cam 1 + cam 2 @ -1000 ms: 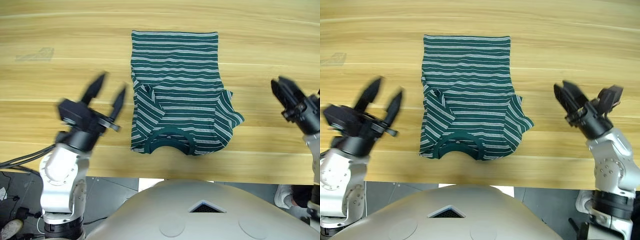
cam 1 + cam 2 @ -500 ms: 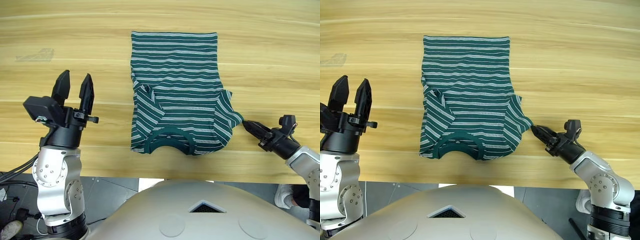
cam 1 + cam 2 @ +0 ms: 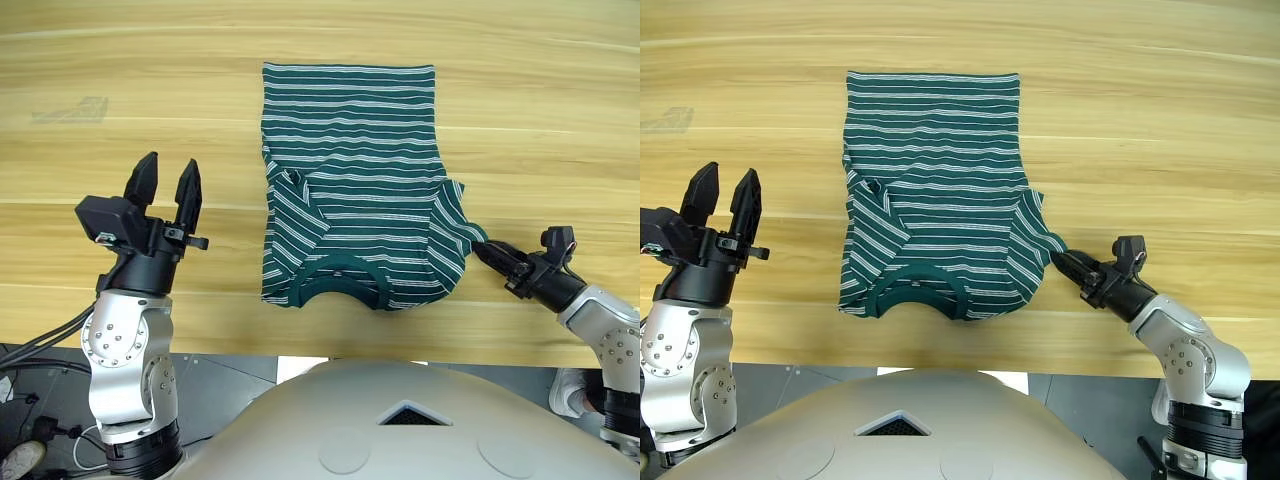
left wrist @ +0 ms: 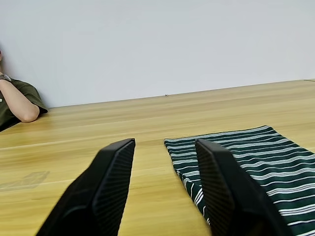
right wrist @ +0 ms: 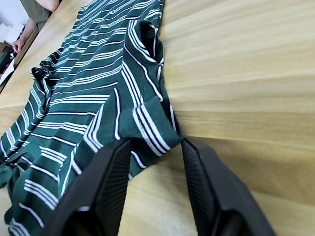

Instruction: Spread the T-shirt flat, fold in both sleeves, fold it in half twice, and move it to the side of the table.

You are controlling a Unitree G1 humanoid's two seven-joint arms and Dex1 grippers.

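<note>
The dark green T-shirt (image 3: 350, 180) with white stripes lies flat in the middle of the wooden table (image 3: 560, 120), collar toward me and only the left sleeve turned in over the body. My right gripper (image 3: 484, 252) is low on the table at the tip of the right sleeve (image 5: 147, 118). It is open, with one finger (image 5: 110, 187) on each side of the sleeve corner. My left gripper (image 3: 168, 172) is held above the table, left of the shirt and apart from it. Its fingers (image 4: 115, 172) are open and hold nothing, pointing along the shirt's left edge (image 4: 182, 167).
The table's front edge (image 3: 300, 350) runs just below the collar. Bare wood stretches to both sides of the shirt and beyond its hem. A faint grey mark (image 3: 70, 108) sits far left on the table. A person's arm (image 4: 17, 101) rests at the table's far end.
My right gripper dropped from a raised pose to table level and slid in to the right sleeve tip. My left gripper swung out left, then came back a little toward the shirt.
</note>
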